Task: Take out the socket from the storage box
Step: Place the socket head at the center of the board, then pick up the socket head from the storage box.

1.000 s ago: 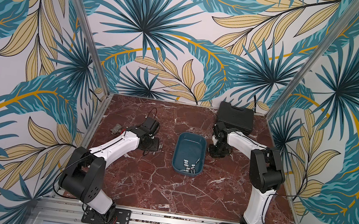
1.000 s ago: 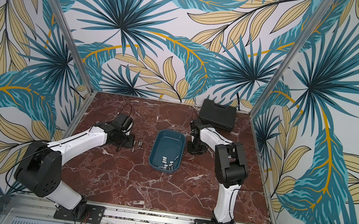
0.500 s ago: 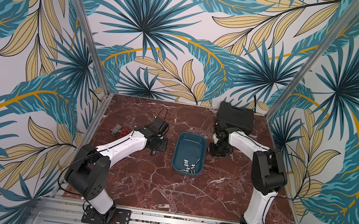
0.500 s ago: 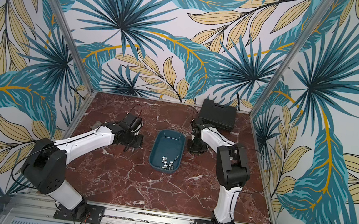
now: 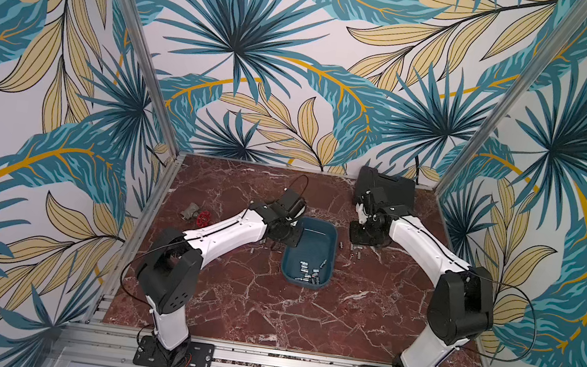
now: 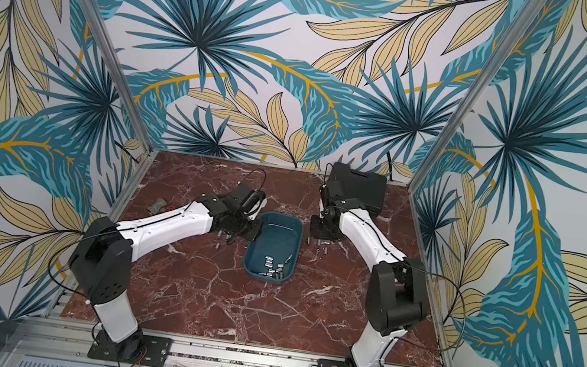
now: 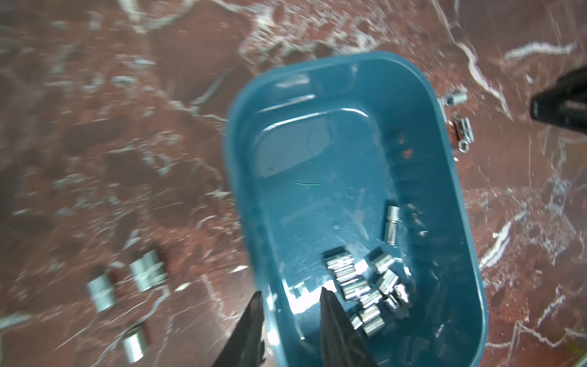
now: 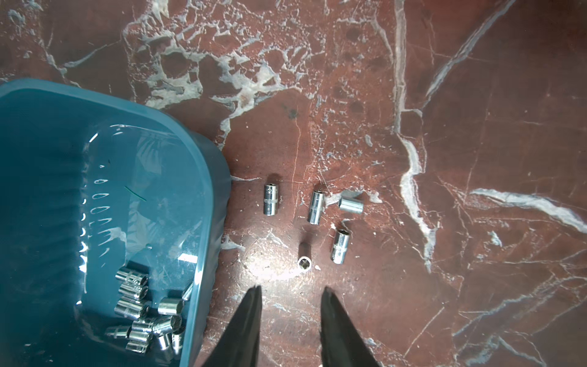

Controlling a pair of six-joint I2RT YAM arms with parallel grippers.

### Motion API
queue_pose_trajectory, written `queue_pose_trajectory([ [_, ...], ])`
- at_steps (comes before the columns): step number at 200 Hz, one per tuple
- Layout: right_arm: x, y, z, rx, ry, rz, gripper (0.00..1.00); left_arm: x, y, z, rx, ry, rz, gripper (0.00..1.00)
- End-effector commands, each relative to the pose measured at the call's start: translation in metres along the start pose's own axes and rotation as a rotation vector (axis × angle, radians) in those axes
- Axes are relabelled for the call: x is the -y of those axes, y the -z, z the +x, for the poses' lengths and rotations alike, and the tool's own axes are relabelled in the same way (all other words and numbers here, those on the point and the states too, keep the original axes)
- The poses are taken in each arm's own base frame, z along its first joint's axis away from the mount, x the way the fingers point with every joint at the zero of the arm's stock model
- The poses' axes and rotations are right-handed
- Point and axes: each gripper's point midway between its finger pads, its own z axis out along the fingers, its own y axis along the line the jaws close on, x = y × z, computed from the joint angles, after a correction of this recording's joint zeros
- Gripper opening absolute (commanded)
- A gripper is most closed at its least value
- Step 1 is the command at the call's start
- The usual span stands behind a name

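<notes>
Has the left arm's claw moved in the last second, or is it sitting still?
Yes. In a top view the left gripper has swung toward the storage box and now hangs over its rim.

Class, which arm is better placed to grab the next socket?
Left: the left gripper hangs open over the storage box rim beside the sockets; the right gripper is over the table outside.

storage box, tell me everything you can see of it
The storage box is a shallow teal plastic bin, glossy, lidless, rectangular with rounded corners and a rolled rim. It sits flat on the marble table. A heap of small chrome sockets lies at its near end, with a lone socket a little apart; the far end holds none. The left claw hangs open over its rim; contact cannot be told.
</notes>
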Motion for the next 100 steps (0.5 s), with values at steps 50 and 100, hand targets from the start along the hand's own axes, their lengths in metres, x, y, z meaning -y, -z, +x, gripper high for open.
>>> queue_pose_trajectory([
  [50,0.001,0.0,0.004,0.006,-0.063,-0.043,0.34,0.048,-0.037,0.019,-0.16,-0.17,0.036,0.33],
  [100,0.006,-0.004,0.01,-0.003,-0.083,-0.046,0.34,0.045,-0.051,0.034,-0.238,-0.213,-0.018,0.33],
])
